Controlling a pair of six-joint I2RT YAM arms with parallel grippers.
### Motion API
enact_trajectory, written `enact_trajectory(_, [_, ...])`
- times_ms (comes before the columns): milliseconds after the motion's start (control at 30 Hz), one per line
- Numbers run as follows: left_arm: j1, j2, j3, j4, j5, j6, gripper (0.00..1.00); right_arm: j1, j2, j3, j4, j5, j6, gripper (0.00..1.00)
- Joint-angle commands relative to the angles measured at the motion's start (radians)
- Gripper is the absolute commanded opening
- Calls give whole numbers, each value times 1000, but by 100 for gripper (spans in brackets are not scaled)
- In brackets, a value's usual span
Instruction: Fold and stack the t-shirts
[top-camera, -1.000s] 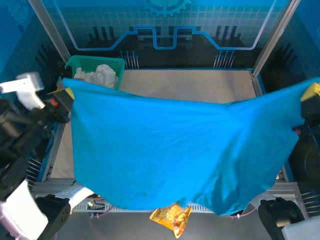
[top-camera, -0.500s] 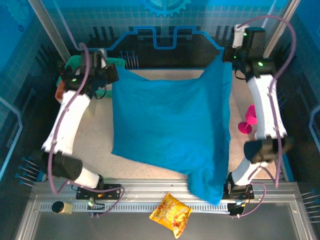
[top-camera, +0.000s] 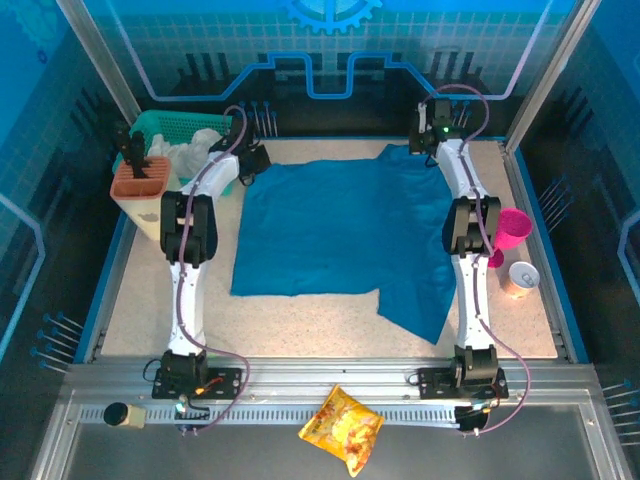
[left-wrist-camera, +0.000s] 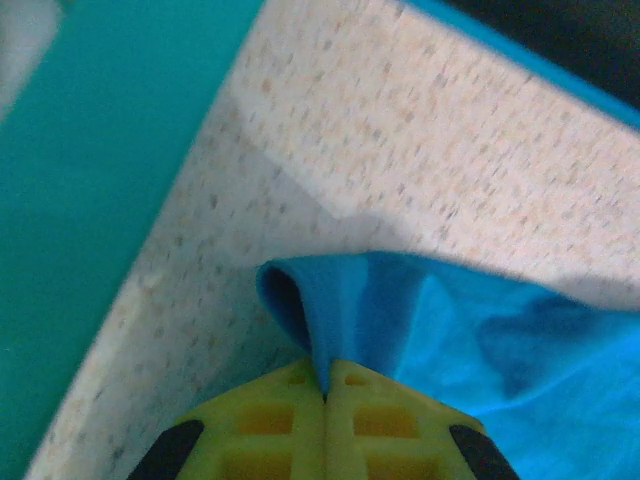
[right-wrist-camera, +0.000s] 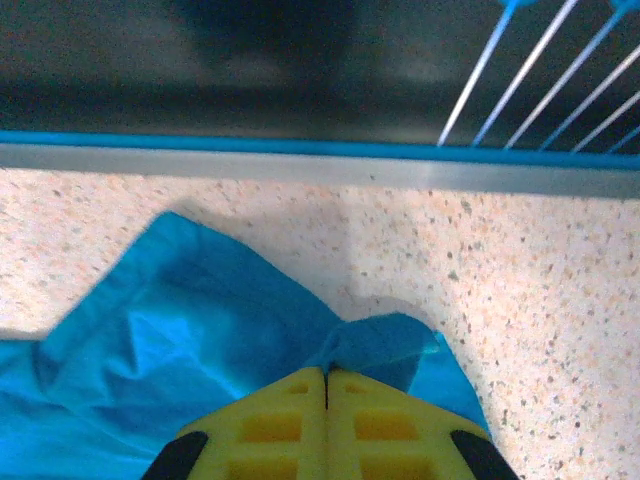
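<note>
Left claw (left-wrist-camera: 325, 368) and right claw (right-wrist-camera: 327, 374), both tight on far corners of one t-shirt (top-camera: 340, 230)

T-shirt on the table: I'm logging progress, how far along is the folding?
Done: the t-shirt lies spread on the table. In hand: the left tool and right tool are each shut on a far corner. Left: no fold is visible, a near-right flap juts out, and nothing is stacked.

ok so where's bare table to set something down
Bare table lies between the near hem of the t-shirt and the front rail, and left of the left arm. Crowded: pink cup and small cup on the right, basket far left.
</note>
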Motion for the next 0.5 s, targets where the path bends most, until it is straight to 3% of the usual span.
enact_trajectory(0, [35, 22, 98, 50, -2, -24, 0, -14, -93, -72, 134, 38, 25, 0])
enact_trajectory(467, [49, -10, 27, 49, 56, -1, 0, -48, -430, -504, 263, 26, 49, 0])
